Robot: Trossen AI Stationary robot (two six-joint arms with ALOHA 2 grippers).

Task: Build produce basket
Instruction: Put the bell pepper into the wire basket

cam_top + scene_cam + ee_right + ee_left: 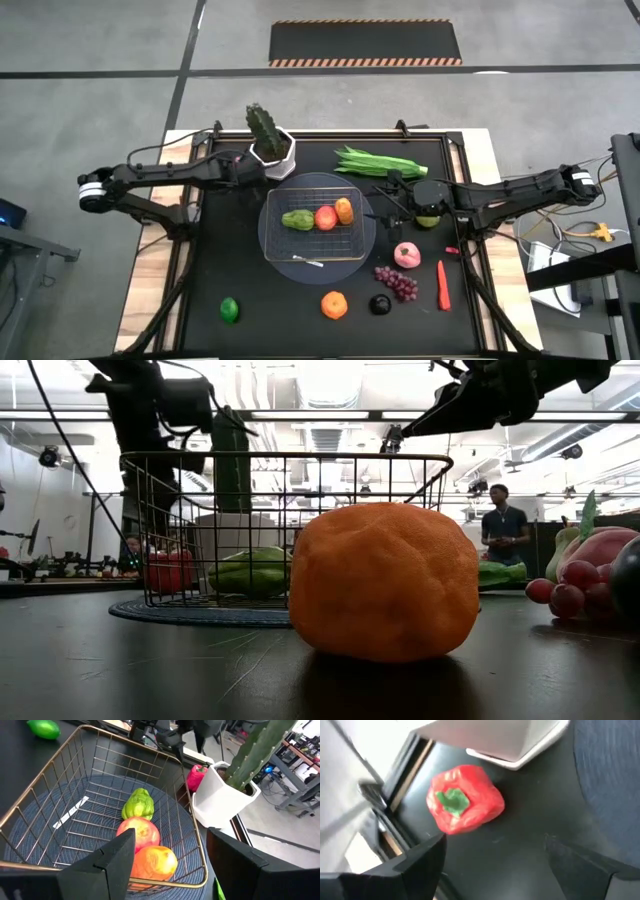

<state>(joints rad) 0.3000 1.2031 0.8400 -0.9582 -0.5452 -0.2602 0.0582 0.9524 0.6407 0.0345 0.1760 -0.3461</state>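
Observation:
The wire basket stands mid-table on a round grey mat and holds a green vegetable, a red apple and an orange fruit. A red pepper lies on the black table beside the white cactus pot. My left gripper hovers open just short of the pepper, over the table's far left. My right gripper hangs open at the basket's right rim, with nothing between its fingers.
Loose produce lies around: a green bean bunch behind the basket, a green fruit under the right arm, a pink fruit, grapes, a red chili, an orange, a dark fruit and a lime.

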